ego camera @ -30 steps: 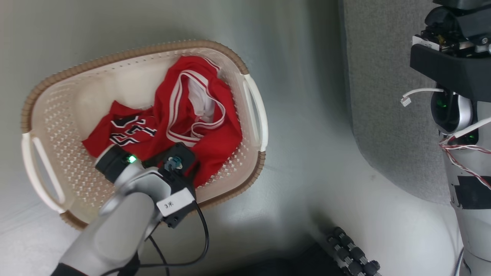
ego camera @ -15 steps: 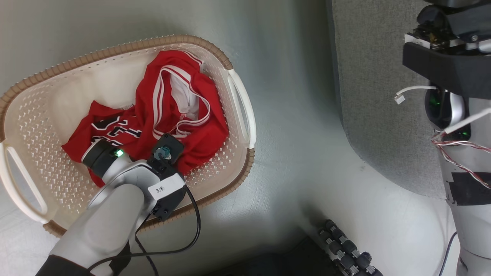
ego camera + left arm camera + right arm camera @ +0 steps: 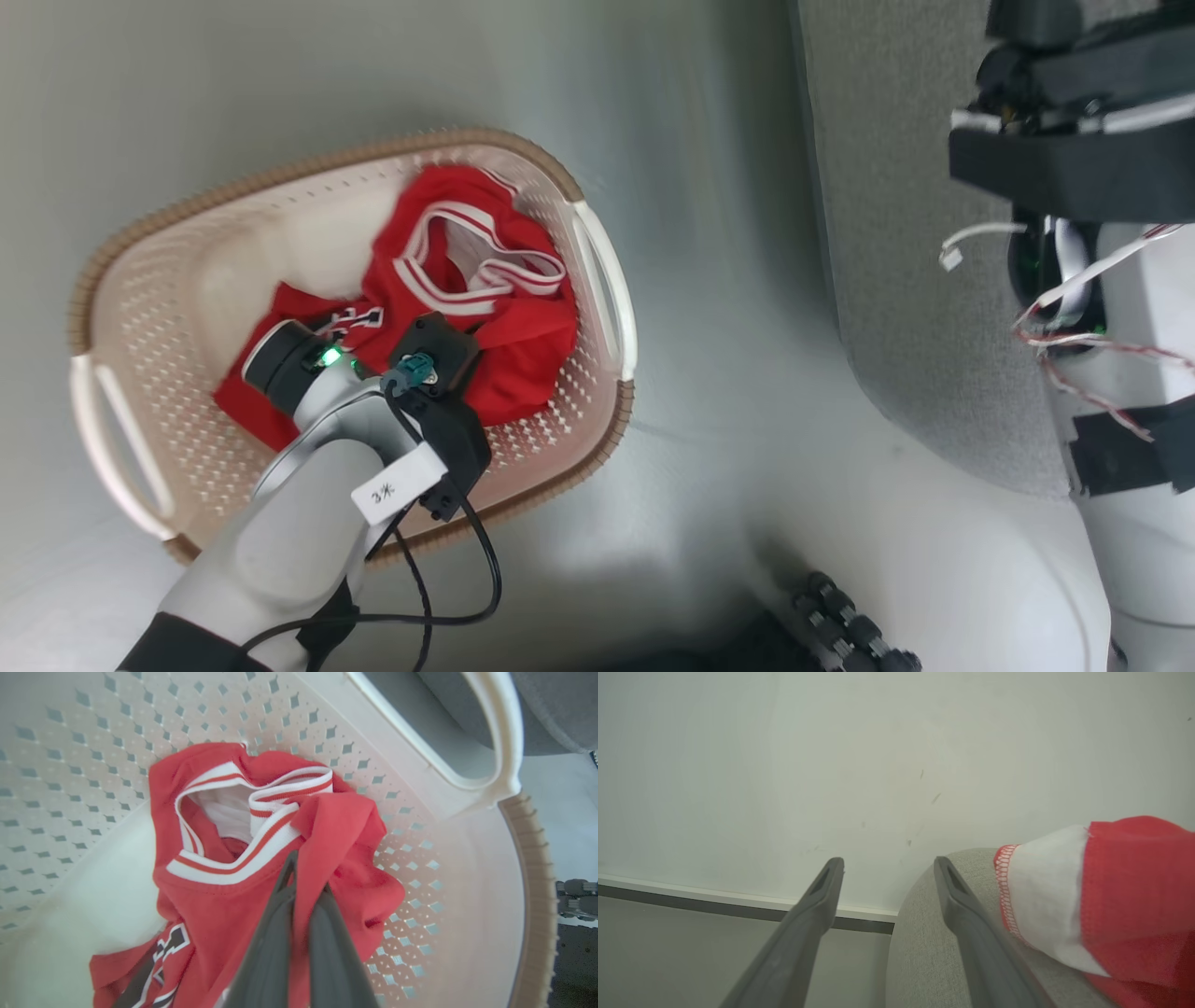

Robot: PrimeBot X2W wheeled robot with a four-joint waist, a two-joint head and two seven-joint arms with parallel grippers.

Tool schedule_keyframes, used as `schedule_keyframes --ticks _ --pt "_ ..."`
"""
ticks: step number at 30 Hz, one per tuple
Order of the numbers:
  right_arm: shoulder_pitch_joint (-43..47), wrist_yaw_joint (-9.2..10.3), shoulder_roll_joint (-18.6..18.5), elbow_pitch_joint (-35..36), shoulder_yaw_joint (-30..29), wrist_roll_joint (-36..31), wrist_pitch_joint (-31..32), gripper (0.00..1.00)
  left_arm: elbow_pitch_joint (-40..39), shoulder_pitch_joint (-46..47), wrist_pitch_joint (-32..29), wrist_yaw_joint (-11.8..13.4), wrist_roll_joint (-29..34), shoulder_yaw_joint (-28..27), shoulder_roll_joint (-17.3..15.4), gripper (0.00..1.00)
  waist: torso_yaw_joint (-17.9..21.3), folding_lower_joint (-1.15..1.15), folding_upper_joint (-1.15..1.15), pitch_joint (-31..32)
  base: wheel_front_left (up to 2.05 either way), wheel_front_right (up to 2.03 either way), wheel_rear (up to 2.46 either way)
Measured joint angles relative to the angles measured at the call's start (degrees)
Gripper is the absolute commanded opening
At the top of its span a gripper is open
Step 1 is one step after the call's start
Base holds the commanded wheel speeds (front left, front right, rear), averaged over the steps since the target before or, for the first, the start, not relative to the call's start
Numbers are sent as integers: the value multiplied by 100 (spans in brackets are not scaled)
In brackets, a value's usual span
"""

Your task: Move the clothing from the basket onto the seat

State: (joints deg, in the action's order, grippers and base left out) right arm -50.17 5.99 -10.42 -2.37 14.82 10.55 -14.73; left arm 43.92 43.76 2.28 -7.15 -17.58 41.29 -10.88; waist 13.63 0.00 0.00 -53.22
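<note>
Clothing [image 3: 210, 900] now in closed left gripper [image 3: 308, 872]

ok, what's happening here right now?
The left claw is shut on a fold of the red clothing, which is bunched inside the basket. The right claw is open and empty near the edge of the grey seat, where another red garment with a white cuff lies.

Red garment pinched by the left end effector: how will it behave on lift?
Likely floppy: the red garment lies crumpled, so it should drape from the left end effector. Probably light, being thin cloth. Hanging folds might drag over the basket rim.
</note>
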Motion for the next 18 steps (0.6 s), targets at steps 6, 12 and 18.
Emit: schedule_keyframes --ticks 6,12,18 --pt "298 -55 -37 -252 37 -3 0 100 -67 13 494 -1 -108 -101 114 0 -190 0 0 373 0 0 0" --pt "587 -96 -27 -435 55 -2 1 100 -129 16 961 -1 -215 -222 175 0 -425 0 0 780 0 0 0" --pt "821 -98 10 -612 52 4 1 100 -198 36 1100 -2 -297 -313 205 0 -625 0 0 1140 0 0 0"
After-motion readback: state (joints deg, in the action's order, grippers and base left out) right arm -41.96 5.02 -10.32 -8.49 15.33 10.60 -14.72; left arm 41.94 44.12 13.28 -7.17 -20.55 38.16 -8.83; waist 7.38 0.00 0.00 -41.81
